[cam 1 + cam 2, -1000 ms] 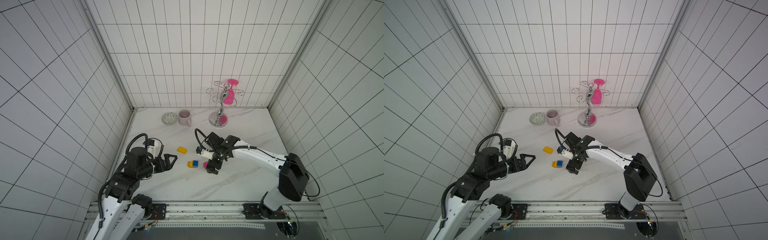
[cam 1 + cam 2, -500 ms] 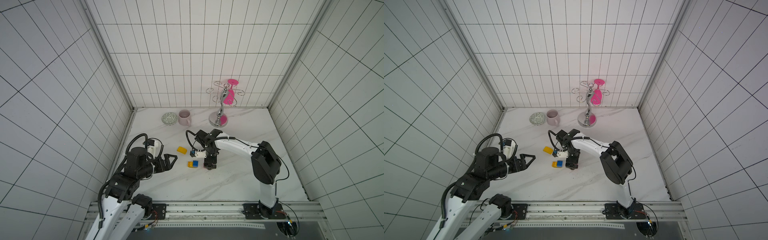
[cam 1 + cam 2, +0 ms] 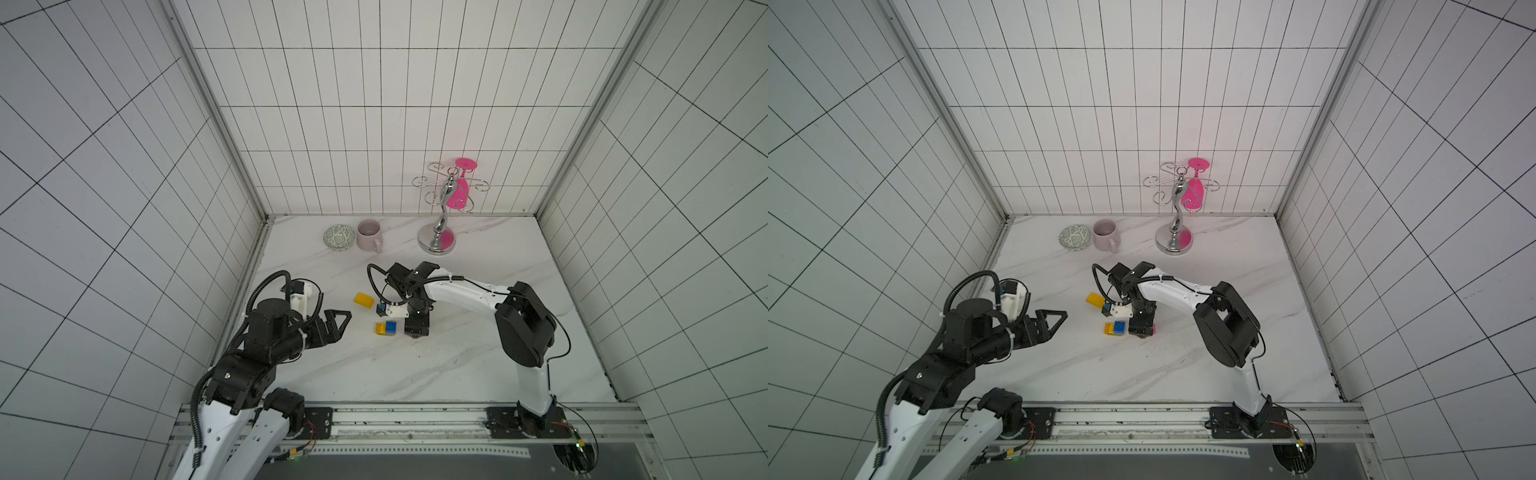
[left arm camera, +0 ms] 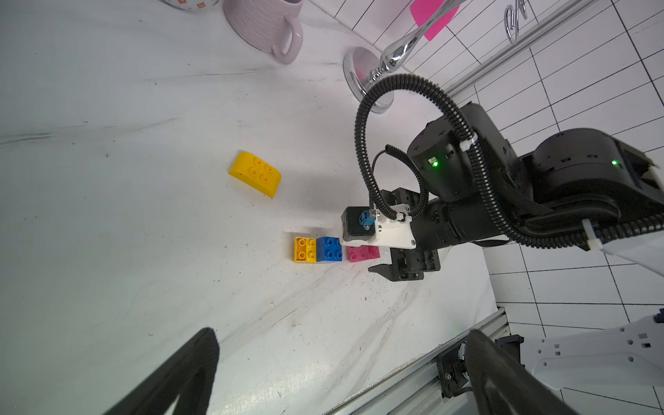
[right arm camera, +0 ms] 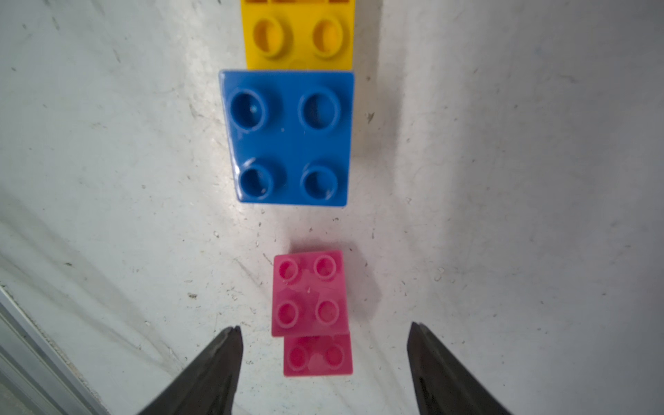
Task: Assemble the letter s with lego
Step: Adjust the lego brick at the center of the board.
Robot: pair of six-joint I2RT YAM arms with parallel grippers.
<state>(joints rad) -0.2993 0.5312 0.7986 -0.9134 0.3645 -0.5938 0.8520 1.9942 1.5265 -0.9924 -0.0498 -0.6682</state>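
Evidently your right gripper (image 5: 323, 327) was set low over the tabletop (image 3: 457, 365), jaws parted to either side of the two pink bricks (image 5: 309, 293) and touching neither. I judged this a line-up for a pinch across their flanks. Those pink bricks sat overlapped, one partly upon the other, just short of the blue brick (image 5: 287, 136), with a bare strip of surface between. The blue brick sat on top of one end of a yellow brick (image 5: 298, 36), in one row with the pinks, which suggested you meant to close that row. The rounded yellow brick (image 3: 363, 300) lay apart beyond the row, studs up, with nothing touching it. The letter S was therefore not yet formed: the lego stood as three separate groups near the tabletop's middle. Your left gripper (image 3: 343, 320) hung spread wide and empty, well clear to the side, presumably to leave room.

The tabletop was white and marble-patterned, scuffed and speckled with dark grit around the bricks. White tiled walls enclosed it on three sides. A mug (image 3: 369, 235), a patterned bowl (image 3: 339, 237) and a chrome stand (image 3: 432, 245) bearing a pink glass (image 3: 461, 189) stood along the back wall
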